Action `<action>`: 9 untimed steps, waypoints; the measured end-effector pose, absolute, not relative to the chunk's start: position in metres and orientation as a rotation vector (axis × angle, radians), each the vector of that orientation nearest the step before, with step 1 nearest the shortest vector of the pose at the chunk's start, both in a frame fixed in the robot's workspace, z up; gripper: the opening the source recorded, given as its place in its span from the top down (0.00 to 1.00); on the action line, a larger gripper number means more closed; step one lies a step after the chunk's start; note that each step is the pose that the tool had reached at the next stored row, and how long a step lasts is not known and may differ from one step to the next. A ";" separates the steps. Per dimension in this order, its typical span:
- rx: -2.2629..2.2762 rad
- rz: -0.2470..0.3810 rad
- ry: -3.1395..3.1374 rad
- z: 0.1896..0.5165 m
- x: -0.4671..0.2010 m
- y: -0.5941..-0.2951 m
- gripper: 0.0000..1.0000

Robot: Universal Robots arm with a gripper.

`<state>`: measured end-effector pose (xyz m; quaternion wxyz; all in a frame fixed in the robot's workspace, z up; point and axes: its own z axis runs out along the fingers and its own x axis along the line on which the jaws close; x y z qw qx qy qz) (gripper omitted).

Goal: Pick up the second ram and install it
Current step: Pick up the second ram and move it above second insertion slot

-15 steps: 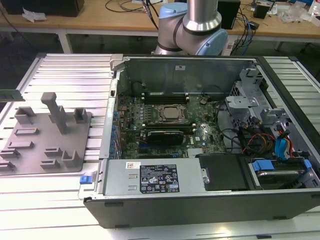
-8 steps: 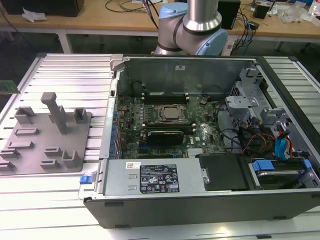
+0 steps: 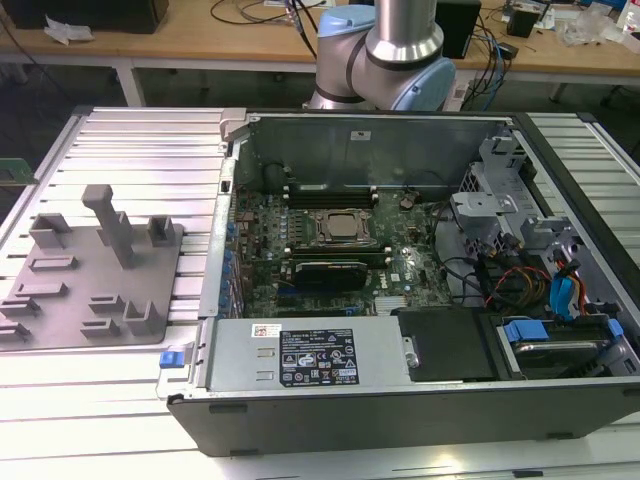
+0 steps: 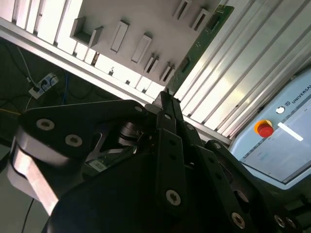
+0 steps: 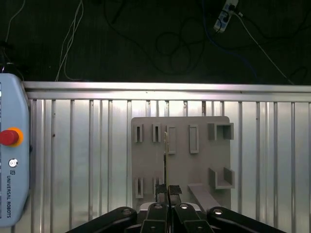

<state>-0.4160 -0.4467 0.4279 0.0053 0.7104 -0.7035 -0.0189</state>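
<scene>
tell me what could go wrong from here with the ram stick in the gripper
1. The gripper pinches the ram stick at one end, with most of its length reaching past the fingertips, so it may tilt or slip in transit.
2. The memory slots in the computer case are narrow and sit right beside the processor socket, so a tilted stick could miss or jam.

Black label (image 3: 318,358) on the grey power supply (image 3: 240,365), near edge of the computer case: print too fine to read. Toward the exterior view's left of it, small white sticker (image 3: 266,330), also illegible. In the first wrist view, maker's lettering (image 5: 11,187) on the pale-blue pendant (image 5: 14,111), below its red button (image 5: 8,137).
</scene>
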 end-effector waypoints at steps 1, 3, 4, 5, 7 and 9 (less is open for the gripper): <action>2.225 -0.059 -2.203 0.428 -0.416 -0.447 0.91; 2.224 -0.059 -2.203 0.428 -0.414 -0.447 0.91; 2.225 -0.059 -2.202 0.428 -0.411 -0.447 0.91; 2.225 -0.059 -2.203 0.428 -0.408 -0.447 0.91; 2.225 -0.059 -2.203 0.428 -0.401 -0.447 0.91; 2.224 -0.059 -2.203 0.428 -0.397 -0.447 0.91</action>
